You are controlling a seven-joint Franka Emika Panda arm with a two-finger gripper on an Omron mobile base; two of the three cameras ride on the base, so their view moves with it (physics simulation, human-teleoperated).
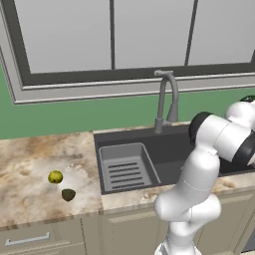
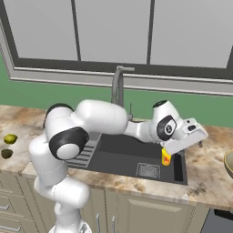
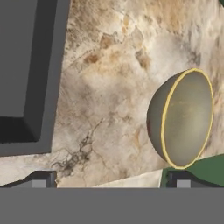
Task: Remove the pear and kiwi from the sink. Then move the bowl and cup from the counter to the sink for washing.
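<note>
The bright pear (image 1: pixel 55 177) (image 2: pixel 10 139) and the dark kiwi (image 1: pixel 68 194) (image 2: pixel 6 154) lie side by side on the counter (image 1: pixel 30 159), left of the sink (image 1: pixel 169 144) (image 2: pixel 123 154). A small yellow cup (image 2: pixel 166 158) stands at the basin's right end, partly covered by the hand. My gripper (image 2: pixel 196 139) (image 3: pixel 111 180) hangs open and empty over the counter (image 3: pixel 109 109) just right of the sink (image 3: pixel 26 65). The tan bowl (image 3: pixel 183 118) (image 2: pixel 229 164) rests on the counter beyond it, apart from the fingertips (image 3: pixel 43 179).
A ribbed grey tray (image 1: pixel 124 169) fills the sink's left half, and the gooseneck faucet (image 1: pixel 167 99) (image 2: pixel 119 86) rises behind the basin. My arm (image 2: pixel 104 118) stretches across the sink. A green wall and window run along the back.
</note>
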